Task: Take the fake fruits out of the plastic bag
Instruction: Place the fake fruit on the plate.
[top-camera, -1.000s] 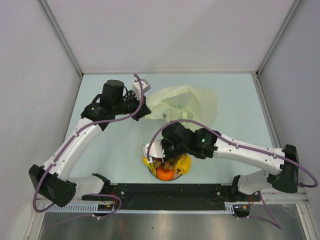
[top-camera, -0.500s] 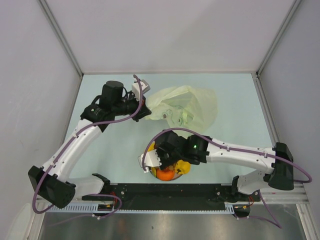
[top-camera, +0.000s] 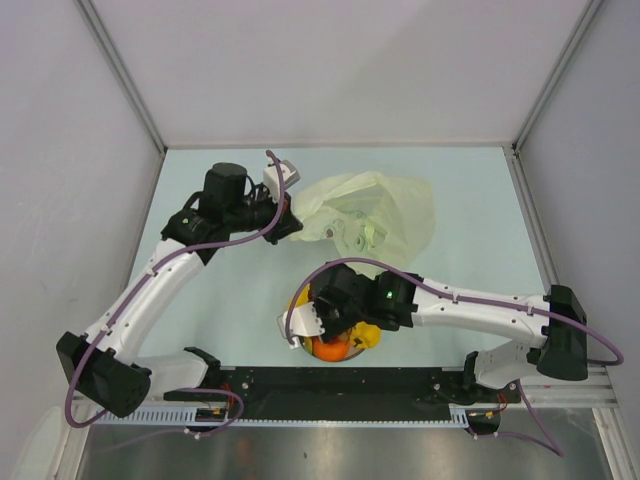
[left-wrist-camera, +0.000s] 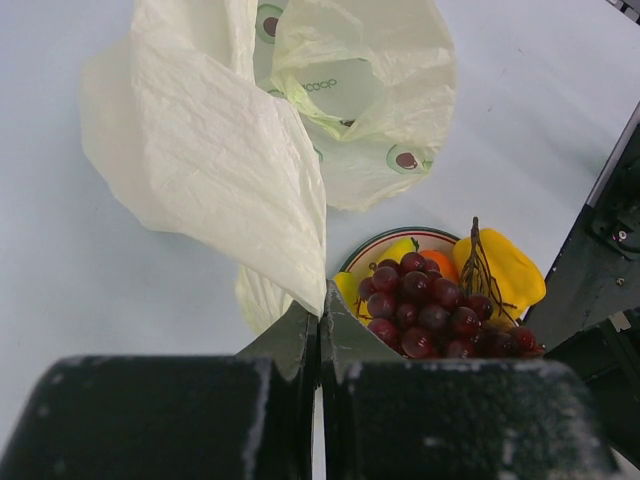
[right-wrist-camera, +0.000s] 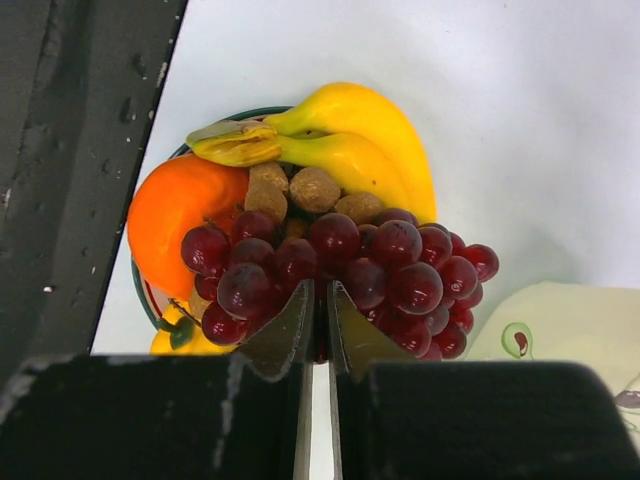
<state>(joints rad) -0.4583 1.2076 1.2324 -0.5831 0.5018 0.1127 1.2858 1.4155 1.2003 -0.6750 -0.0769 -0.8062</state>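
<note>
The plastic bag lies crumpled at the back of the table. One edge of it is lifted, and my left gripper is shut on that edge. The fake fruits are piled on a round plate near the front. They are a dark red grape bunch, a yellow banana bunch and an orange fruit. My right gripper hangs low over the plate. Its tips touch the grapes and its jaws are parted by a narrow slit.
A corner of the bag lies just behind the plate. The black rail with both arm bases runs along the near edge. White walls enclose the pale table on three sides. My right arm stands close beside the plate.
My right gripper came down and a little toward the front over the plate with the grapes, and its jaws have parted slightly. The left arm has held still with the bag edge.
</note>
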